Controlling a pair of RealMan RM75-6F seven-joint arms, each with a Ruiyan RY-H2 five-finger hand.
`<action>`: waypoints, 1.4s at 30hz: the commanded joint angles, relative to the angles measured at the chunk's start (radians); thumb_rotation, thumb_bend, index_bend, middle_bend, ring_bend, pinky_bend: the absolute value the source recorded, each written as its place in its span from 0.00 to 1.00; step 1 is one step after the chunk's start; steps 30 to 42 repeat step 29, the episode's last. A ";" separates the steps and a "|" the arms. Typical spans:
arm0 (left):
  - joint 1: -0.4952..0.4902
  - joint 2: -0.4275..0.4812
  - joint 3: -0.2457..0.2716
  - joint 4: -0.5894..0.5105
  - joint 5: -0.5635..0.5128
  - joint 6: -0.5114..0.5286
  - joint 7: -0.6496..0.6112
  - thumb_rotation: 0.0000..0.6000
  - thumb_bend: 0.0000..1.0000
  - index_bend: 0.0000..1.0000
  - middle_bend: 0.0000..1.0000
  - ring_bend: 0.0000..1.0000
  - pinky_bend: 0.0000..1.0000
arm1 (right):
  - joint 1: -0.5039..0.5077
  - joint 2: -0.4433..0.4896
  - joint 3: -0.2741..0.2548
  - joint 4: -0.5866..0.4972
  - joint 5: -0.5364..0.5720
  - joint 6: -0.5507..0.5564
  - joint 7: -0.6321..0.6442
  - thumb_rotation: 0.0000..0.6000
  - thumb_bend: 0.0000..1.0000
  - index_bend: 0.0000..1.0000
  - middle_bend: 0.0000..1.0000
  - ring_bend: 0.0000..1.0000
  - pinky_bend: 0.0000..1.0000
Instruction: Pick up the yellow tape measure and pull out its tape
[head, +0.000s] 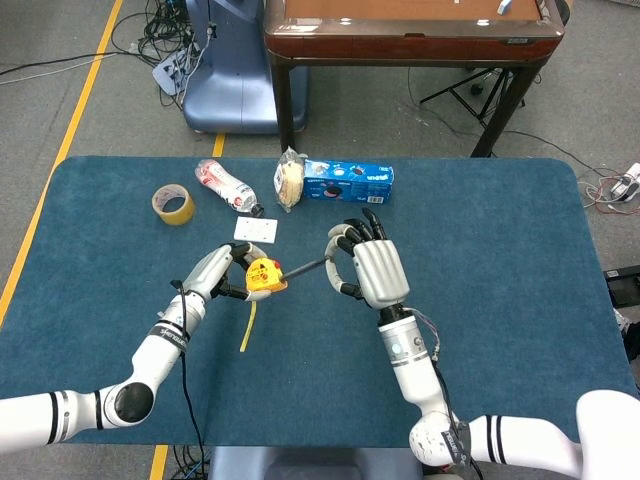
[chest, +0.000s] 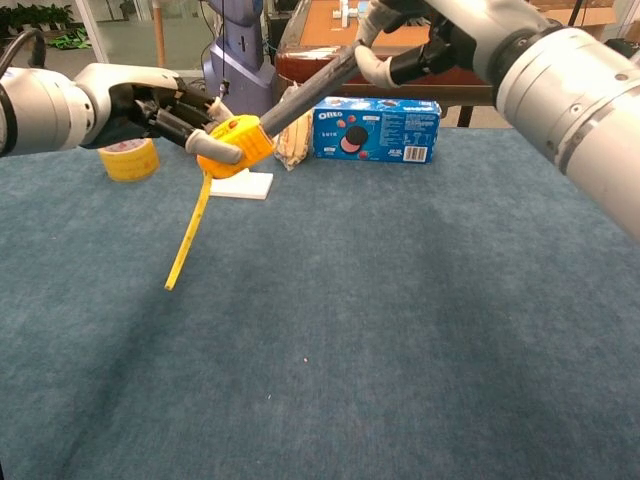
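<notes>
My left hand (head: 215, 272) grips the yellow tape measure (head: 263, 275) a little above the blue table, left of centre. A dark strip of tape (head: 305, 268) runs from the case rightwards to my right hand (head: 370, 270), which pinches its end between thumb and finger. In the chest view the case (chest: 238, 143) sits in the left hand (chest: 150, 105), and the tape (chest: 305, 95) rises up and right to the right hand (chest: 420, 45). A yellow strip (chest: 188, 235) hangs from the case towards the table.
At the back of the table lie a yellow tape roll (head: 173, 203), a plastic bottle (head: 226, 185), a bagged item (head: 289, 180) and a blue Oreo box (head: 348, 182). A white block (head: 256, 229) lies just behind the tape measure. A brown table stands beyond.
</notes>
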 joint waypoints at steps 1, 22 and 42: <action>0.008 0.009 0.011 0.012 0.007 -0.021 -0.006 1.00 0.15 0.52 0.57 0.38 0.03 | -0.025 0.043 -0.003 -0.034 -0.010 0.005 0.028 1.00 0.66 0.58 0.35 0.21 0.03; 0.080 0.019 0.088 0.155 0.144 -0.131 -0.088 1.00 0.15 0.52 0.57 0.38 0.03 | -0.186 0.384 0.032 -0.191 -0.031 0.039 0.229 1.00 0.66 0.60 0.36 0.21 0.03; 0.107 0.024 0.109 0.198 0.175 -0.156 -0.115 1.00 0.15 0.52 0.57 0.38 0.03 | -0.229 0.468 0.040 -0.193 -0.020 0.035 0.305 1.00 0.66 0.60 0.36 0.21 0.03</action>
